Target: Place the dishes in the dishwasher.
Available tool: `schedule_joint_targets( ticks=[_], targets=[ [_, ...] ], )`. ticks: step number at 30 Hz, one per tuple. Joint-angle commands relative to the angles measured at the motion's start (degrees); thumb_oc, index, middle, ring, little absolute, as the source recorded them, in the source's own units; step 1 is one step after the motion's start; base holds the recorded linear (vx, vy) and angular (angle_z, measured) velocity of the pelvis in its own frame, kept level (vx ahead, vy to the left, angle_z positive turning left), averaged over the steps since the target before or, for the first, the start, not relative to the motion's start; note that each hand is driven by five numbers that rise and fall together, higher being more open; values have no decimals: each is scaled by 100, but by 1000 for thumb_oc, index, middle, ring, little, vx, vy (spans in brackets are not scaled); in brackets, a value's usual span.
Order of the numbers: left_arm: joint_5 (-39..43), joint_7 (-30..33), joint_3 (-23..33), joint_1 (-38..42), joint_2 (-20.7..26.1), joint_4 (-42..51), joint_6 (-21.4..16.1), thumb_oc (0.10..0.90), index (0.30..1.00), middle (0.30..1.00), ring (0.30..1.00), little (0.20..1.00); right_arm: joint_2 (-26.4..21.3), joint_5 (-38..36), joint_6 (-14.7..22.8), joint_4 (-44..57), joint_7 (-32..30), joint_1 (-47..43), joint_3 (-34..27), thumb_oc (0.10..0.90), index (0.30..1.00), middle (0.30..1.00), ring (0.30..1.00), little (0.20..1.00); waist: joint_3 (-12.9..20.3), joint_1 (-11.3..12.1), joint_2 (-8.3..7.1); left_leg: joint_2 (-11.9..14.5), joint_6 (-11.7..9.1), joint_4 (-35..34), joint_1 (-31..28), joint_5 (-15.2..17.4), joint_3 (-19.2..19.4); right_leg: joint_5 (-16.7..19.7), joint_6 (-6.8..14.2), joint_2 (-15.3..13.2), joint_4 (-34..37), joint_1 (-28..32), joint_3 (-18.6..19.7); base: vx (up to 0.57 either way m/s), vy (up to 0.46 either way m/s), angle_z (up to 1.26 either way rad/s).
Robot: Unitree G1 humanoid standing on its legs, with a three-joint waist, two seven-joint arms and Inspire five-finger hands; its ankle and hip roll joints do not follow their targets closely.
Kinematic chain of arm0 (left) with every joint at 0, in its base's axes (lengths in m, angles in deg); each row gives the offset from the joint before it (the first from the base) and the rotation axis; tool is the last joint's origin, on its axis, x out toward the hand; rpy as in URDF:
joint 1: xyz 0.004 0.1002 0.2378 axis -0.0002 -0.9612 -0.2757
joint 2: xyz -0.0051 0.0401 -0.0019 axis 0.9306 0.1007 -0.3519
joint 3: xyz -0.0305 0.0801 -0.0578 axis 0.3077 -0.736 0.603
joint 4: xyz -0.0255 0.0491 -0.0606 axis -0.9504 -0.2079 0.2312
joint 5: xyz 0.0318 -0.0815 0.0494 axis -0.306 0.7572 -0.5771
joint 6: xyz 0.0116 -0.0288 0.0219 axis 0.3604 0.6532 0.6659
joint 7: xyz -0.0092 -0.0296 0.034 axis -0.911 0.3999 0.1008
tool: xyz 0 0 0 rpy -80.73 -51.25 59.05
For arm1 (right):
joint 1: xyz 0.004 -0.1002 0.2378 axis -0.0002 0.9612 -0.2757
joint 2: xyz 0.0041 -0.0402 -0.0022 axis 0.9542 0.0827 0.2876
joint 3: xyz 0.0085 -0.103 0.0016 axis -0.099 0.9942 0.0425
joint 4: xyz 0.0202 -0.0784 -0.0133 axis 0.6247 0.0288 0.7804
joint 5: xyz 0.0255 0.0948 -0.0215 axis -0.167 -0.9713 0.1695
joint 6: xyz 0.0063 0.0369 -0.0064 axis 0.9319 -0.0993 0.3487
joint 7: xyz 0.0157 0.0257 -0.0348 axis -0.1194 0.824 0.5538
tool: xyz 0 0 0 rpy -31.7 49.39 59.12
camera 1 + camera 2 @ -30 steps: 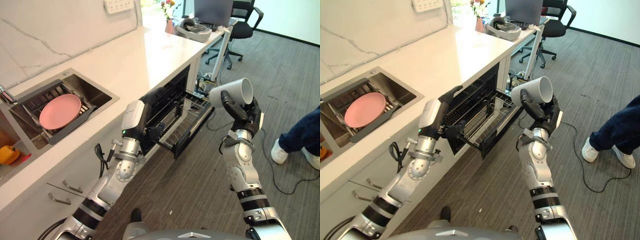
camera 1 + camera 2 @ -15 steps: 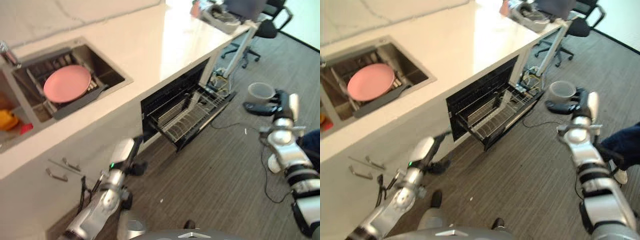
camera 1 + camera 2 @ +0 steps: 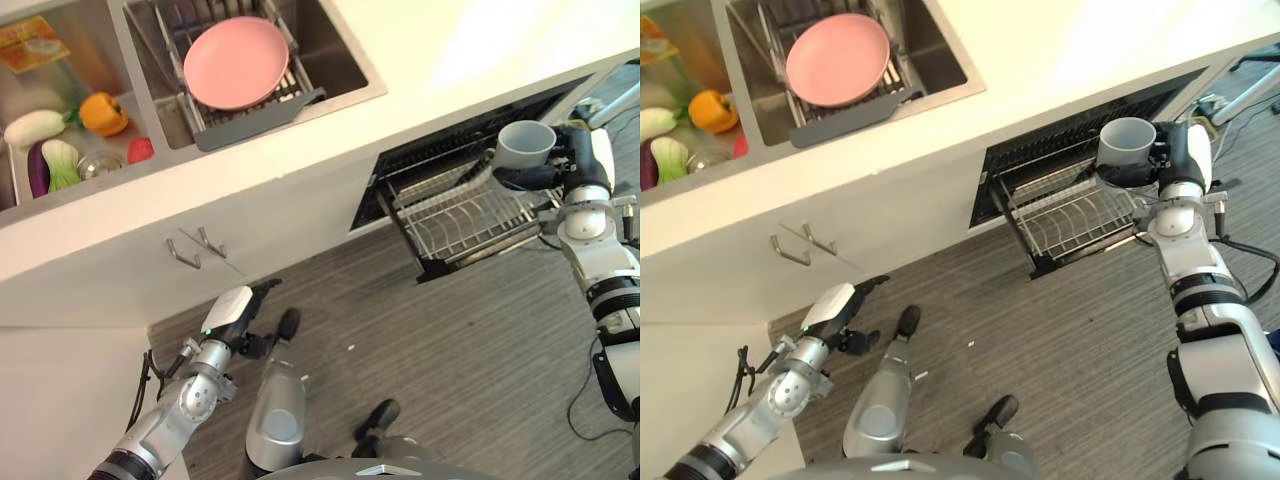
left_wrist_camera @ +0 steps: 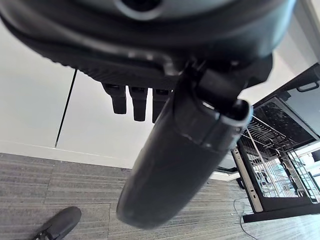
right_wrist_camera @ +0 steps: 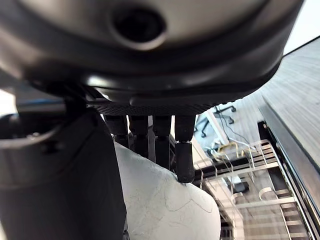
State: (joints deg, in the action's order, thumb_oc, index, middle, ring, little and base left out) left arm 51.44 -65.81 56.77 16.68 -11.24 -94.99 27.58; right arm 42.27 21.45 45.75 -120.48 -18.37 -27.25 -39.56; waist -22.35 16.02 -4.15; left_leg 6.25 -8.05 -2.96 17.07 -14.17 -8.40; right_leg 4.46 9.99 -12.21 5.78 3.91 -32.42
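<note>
1. In the head views we saw the right hand (image 3: pixel 572 160) wrapped round a grey cup (image 3: pixel 526 145), mouth up, above the pulled-out wire rack (image 3: pixel 462 215) of the dishwasher (image 3: pixel 1080 125).
2. Its wrist view added the fingers (image 5: pixel 184 160) curled on the cup's smooth, faintly crazed wall.
3. The left hand (image 3: pixel 240 312) hung low, well apart from the rack; its wrist view showed open fingers (image 4: pixel 139 104) holding nothing.
4. A round pink plate (image 3: pixel 236 62) lay in the sink (image 3: pixel 345 60), far from the rack.
</note>
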Motion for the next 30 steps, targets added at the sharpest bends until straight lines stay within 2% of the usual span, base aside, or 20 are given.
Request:
schedule_joint_targets(
  ticks=[1,8,11,12,17,23,30],
  targets=[
    [59,220,39,175,-79,264,-319,800,900,900,900,900,-480,122,237,57,-215,-707,161,400,300,300,300,300,394,-101,-102,31,-83,252,-143,835,397,-541,140,-328,-270,153,291,-23,-4,16],
    [86,295,143,234,-94,216,-233,800,900,900,900,900,-122,145,146,-558,-97,-886,317,400,300,300,300,300,166,34,-151,26,-83,273,103,786,314,-505,137,-347,-317,-85,272,2,-5,3],
    [106,310,209,301,-134,184,-150,800,900,900,900,900,167,-33,54,-1158,-34,-1175,312,400,300,300,300,300,112,156,-194,10,-93,216,177,745,269,-501,142,-318,-247,-90,202,51,-28,1],
    [104,329,216,327,-146,160,-135,800,900,900,900,900,211,-51,30,-1269,-48,-1269,330,800,900,900,900,900,111,177,-215,-4,-92,205,188,737,258,-502,145,-315,-232,-85,183,34,-15,7],
    [51,429,216,494,-179,20,-87,800,900,900,900,900,427,35,-29,-1514,-13,-1774,561,800,900,900,900,900,151,184,-228,-30,-71,189,167,764,270,-515,142,-322,-202,-77,209,9,1,5],
    [230,482,339,481,-259,-28,-60,800,900,900,900,900,431,-41,-49,-1561,67,-1988,655,800,900,900,900,900,216,104,-224,-17,-78,222,104,791,314,-554,117,-335,-213,-49,277,-8,5,-1],
    [157,240,125,578,-183,-274,-106,800,900,900,900,900,382,-271,8,-1052,352,-1864,724,800,900,900,900,900,339,-42,-227,31,-102,221,-39,811,364,-614,101,-322,-231,54,351,-19,1,-5]
  ],
)
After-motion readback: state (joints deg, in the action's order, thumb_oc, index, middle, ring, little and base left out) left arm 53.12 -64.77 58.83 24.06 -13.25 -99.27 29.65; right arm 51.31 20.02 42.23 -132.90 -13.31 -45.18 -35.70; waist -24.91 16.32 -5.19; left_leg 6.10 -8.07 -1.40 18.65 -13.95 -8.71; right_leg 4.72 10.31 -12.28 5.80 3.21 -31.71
